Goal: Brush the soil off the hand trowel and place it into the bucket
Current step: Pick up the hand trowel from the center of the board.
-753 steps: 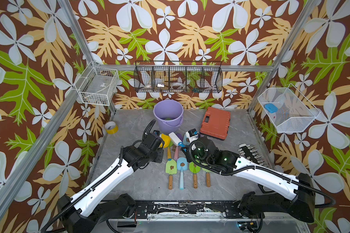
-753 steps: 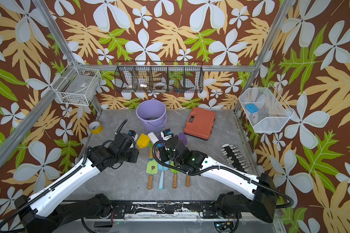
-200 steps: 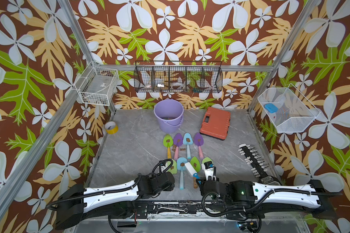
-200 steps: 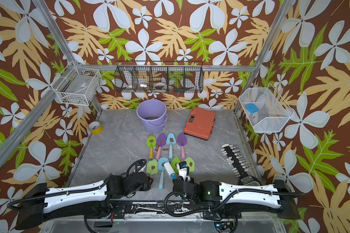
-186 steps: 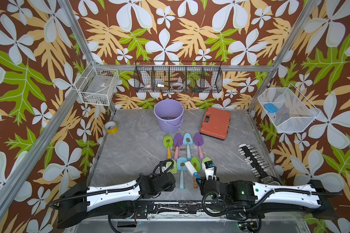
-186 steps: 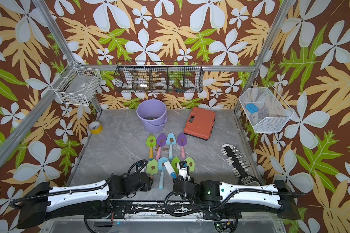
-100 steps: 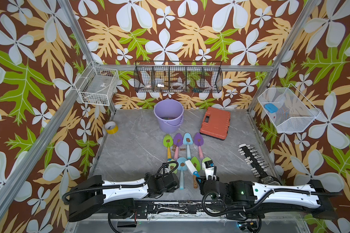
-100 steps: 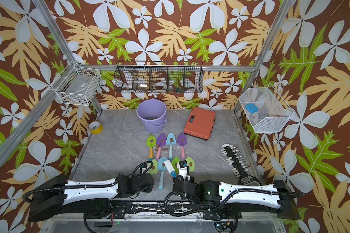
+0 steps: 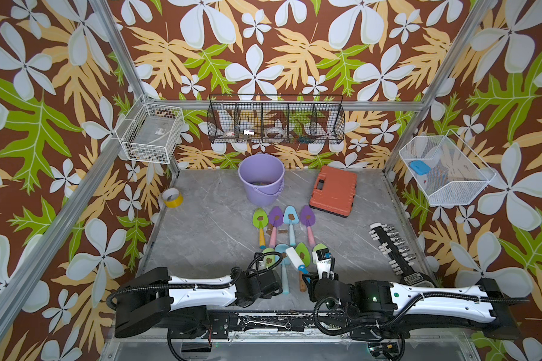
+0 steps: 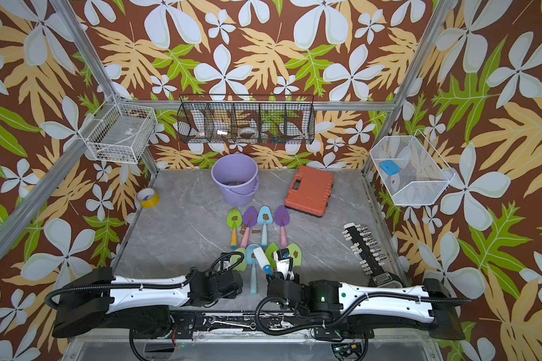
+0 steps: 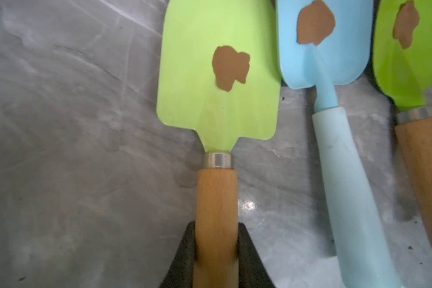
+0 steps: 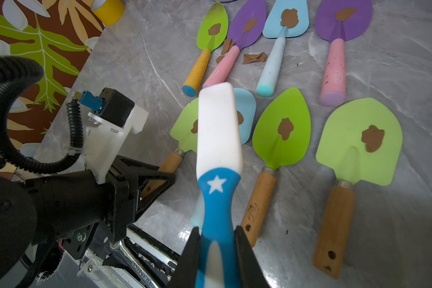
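1. Your left claw [image 11: 216, 249] is clenched on the wooden handle of the light-green trowel [image 11: 217, 99]. Its dark fingers [image 11: 182, 254] press the handle from both sides.
2. That trowel is at the left end of the near row on the grey tabletop [image 11: 72, 149]. Its square blade is just beside the blade of the blue trowel [image 11: 324, 57]. It is not lifted off the surface.
3. One brown blob of soil [image 11: 231, 67] sits on the blade, near its middle.
4. Your right claw [image 12: 216, 249] is grasping the brush [image 12: 218, 129] by its blue starred handle. The white head reaches out over the near row.
5. The bucket [image 9: 261, 179] [image 10: 235, 178] shows in both top views. It stands upright at the back of the tabletop, behind the far row of trowels [image 9: 290, 216] and well apart from both claws.
6. Loose soil scraps [image 12: 254, 57] lie on the tabletop between the pink and pale-blue handles of the far row.
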`<control>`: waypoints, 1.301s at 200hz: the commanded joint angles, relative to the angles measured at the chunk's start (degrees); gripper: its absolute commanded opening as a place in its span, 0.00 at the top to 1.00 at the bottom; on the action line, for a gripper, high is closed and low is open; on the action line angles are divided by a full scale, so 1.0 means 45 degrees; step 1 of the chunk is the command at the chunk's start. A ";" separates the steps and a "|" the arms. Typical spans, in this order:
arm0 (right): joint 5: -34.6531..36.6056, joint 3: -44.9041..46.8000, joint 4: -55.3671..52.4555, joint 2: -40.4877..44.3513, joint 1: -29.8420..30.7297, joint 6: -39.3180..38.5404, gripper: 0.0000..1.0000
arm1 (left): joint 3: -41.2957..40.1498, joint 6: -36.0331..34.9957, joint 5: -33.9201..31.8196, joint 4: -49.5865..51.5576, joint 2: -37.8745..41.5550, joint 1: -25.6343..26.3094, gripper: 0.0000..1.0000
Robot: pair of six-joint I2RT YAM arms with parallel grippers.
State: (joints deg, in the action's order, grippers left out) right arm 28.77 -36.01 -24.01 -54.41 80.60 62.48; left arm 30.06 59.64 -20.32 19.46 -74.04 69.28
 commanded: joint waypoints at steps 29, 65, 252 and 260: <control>0.0454 -0.0118 0.0328 -0.0022 -0.0333 -0.0092 1.00 | 0.0849 -0.0611 -0.0437 0.1630 0.0237 0.0016 0.95; 0.0094 -0.0241 0.0515 -0.0043 -0.0733 -0.0566 1.00 | 0.1433 -0.0987 -0.0208 0.2843 0.0674 -0.0004 1.00; -0.0224 -0.3264 -0.1163 -0.0612 -0.2319 -0.3919 1.00 | 0.5002 -0.3364 0.0386 0.8894 0.3482 -0.1049 1.00; -0.0288 -0.3455 -0.1225 -0.0610 -0.2408 -0.4092 1.00 | 0.5343 -0.3662 0.0199 0.9286 0.3490 -0.1424 1.00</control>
State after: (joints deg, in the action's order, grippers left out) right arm 27.09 -49.43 -28.03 -57.04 70.57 48.21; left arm 50.61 47.83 -17.34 52.95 -58.83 65.58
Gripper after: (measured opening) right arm 0.194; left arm 0.253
